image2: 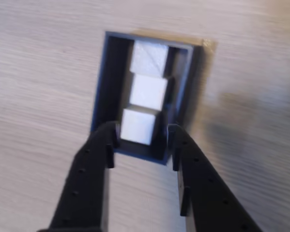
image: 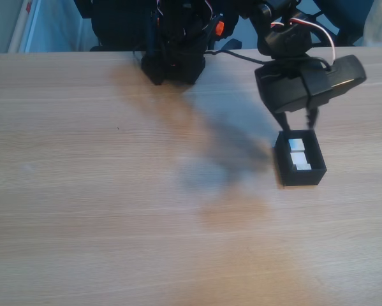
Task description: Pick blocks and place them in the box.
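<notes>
The black box [image2: 105, 82] holds three white blocks in a row: the far one [image2: 148, 57], the middle one [image2: 147, 91] and the near one [image2: 137, 125]. My gripper [image2: 142, 133] hangs open above and just behind the box's far end, beyond the far block. In the fixed view the box [image: 303, 176] sits at the right of the table with white blocks [image: 298, 153] inside, and the gripper [image: 298, 121] points down right behind its far wall.
The arm's base [image: 173, 60] stands at the table's far edge, left of the box. A camera body [image: 308, 81] rides on the wrist above the box. Bare wood table [image: 114, 204] spreads to the left and front.
</notes>
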Robot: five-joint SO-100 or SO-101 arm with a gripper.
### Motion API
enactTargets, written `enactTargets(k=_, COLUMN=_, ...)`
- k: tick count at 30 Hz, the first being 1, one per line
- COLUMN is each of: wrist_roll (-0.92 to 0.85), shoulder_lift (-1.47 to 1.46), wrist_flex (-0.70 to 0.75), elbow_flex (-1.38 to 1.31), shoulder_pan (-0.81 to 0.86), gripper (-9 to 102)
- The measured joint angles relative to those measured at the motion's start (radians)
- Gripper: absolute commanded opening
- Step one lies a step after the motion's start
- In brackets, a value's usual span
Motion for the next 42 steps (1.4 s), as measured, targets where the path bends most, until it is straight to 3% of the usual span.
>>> enactTargets(k=16, wrist_roll=-0.555, shoulder_lift=0.624, wrist_flex=0.091, elbow_flex=0.635, shoulder_pan=0.313, gripper=0)
enactTargets(k=25, wrist_roll=-0.738, shoulder_lift=1.005, wrist_flex=0.255, elbow_flex=1.017, shoulder_pan=0.537, gripper=0)
enactTargets(k=33, wrist_roll=-0.749, shoulder_lift=1.255, wrist_flex=0.417, elbow_flex=1.177, shoulder_pan=0.62, gripper=0)
enactTargets(k=42, wrist_roll=-0.565, shoulder_lift=1.413, wrist_flex=0.5, elbow_flex=1.18, shoulder_pan=0.627, gripper=0)
